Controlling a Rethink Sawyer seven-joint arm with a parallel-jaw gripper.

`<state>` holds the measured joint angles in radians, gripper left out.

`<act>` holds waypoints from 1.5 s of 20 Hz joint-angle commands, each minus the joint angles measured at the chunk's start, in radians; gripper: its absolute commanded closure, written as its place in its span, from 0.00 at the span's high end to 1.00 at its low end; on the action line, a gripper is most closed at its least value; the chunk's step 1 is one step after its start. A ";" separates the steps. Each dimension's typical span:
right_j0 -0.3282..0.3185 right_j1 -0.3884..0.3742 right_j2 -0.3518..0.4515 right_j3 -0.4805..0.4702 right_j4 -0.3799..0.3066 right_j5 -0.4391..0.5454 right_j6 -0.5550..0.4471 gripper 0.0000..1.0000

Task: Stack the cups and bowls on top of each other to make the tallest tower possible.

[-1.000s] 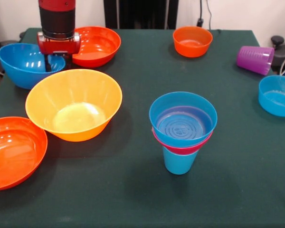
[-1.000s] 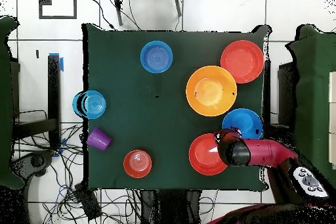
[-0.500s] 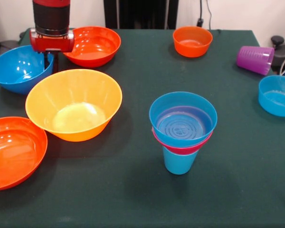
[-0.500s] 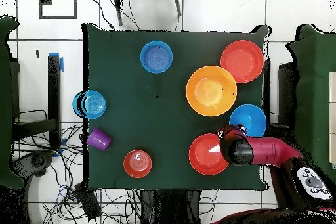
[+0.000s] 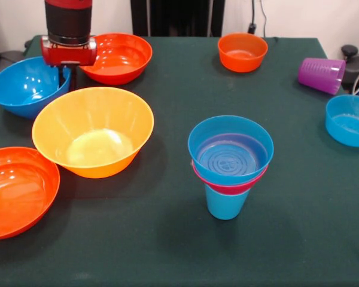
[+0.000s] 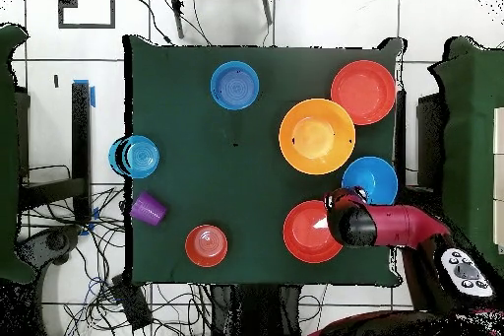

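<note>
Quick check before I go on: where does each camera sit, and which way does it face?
Front view: sits across the table, facing the robot; the end effector comes down from the top edge by the large blue bowl.
Overhead view: hangs above, looking straight down; the red arm enters from the lower right.
Shared: both show the stacked tower, the yellow-orange bowl and the purple cup.
</note>
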<state>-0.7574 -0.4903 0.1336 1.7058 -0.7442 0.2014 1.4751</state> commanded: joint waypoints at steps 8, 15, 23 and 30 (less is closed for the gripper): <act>0.166 -0.122 -0.011 0.061 0.045 0.162 0.081 0.00; 0.297 -0.200 -0.080 0.026 0.098 0.234 0.136 0.00; 0.467 -0.290 -0.201 -0.010 0.138 0.327 0.193 0.00; 0.572 -0.305 -0.274 -0.102 0.175 0.419 0.204 0.00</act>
<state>-0.2379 -0.7782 -0.1150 1.6990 -0.6111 0.4761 1.4852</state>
